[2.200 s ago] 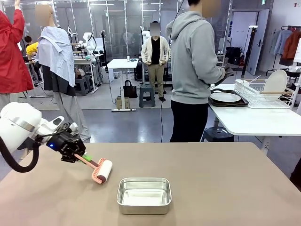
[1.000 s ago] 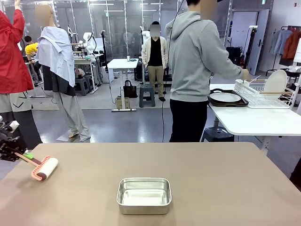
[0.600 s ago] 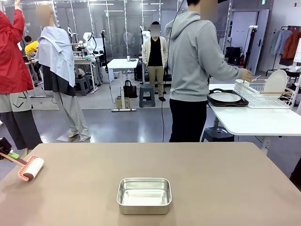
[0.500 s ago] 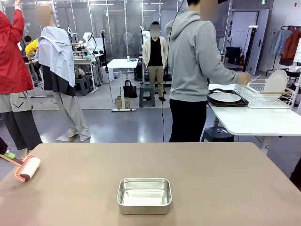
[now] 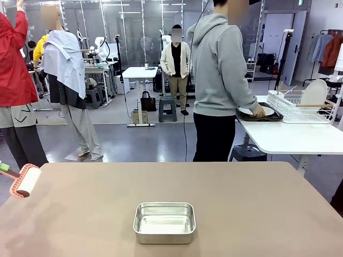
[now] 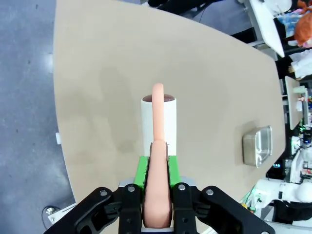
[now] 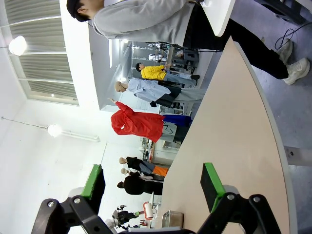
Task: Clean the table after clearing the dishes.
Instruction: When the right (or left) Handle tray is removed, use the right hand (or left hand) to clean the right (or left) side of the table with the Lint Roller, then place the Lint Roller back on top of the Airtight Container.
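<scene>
In the left wrist view my left gripper is shut on the salmon handle of a lint roller, whose white roll hangs over the left end of the brown table. The front view shows that roller at the table's far left edge. My right gripper is open with nothing between its green pads, beside the table. On the white side table, a white plate on a dark tray lies under the hand of the person in grey.
A shiny steel pan sits at the front middle of the brown table, also seen as the pan in the left wrist view. A wire dish rack with a plate standing in it is on the white table. Other people stand farther back.
The roller has travelled left across the table to its left edge, and the left arm has gone out of the front view. The person's hand dropped from the rack to the plate on the tray.
</scene>
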Controlling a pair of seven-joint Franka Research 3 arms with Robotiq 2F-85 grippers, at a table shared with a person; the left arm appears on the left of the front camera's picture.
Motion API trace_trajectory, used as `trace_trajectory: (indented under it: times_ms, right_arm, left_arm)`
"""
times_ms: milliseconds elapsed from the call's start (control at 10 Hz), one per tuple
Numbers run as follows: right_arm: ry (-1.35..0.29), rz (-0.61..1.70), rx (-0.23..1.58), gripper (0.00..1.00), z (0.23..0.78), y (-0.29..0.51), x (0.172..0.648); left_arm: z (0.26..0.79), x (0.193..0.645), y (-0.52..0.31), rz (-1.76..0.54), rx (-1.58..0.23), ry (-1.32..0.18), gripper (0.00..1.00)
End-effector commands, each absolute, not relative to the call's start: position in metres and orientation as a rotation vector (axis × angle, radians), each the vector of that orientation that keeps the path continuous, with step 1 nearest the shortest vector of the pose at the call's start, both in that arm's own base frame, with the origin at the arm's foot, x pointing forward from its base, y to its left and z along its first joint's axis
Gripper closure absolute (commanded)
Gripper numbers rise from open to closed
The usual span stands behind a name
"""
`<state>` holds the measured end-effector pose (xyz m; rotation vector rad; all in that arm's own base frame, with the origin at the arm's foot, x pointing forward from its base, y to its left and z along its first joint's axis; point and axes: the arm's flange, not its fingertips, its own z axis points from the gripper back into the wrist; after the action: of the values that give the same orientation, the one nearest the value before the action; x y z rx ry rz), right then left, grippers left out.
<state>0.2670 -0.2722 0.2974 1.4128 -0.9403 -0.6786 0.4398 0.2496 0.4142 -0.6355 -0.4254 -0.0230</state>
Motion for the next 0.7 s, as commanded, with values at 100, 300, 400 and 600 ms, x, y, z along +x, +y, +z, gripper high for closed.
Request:
trace_trajectory:
  times_ms: [100,300,400,600]
  right_arm:
    - [-0.935,-0.664,1.403,0.0,0.301,-0.2658,0.2616]
    - [-0.935,-0.664,1.403,0.0,0.301,-0.2658,0.2616]
    - [-0.935,-0.664,1.403,0.0,0.301,-0.2658,0.2616]
    - [-0.935,-0.664,1.403,0.0,0.301,-0.2658,0.2616]
  left_arm:
    - [0.3896,0.4571,0.2622,0.0,-0.634,-0.382,0.8]
    - [0.3896,0.4571,0.2622,0.0,-0.634,-0.382,0.8]
    - [0.3896,0.4571,0.2622,0.0,-0.634,-0.382,0.8]
    - [0.3896,0.4571,0.2622,0.0,-0.634,-0.382,0.8]
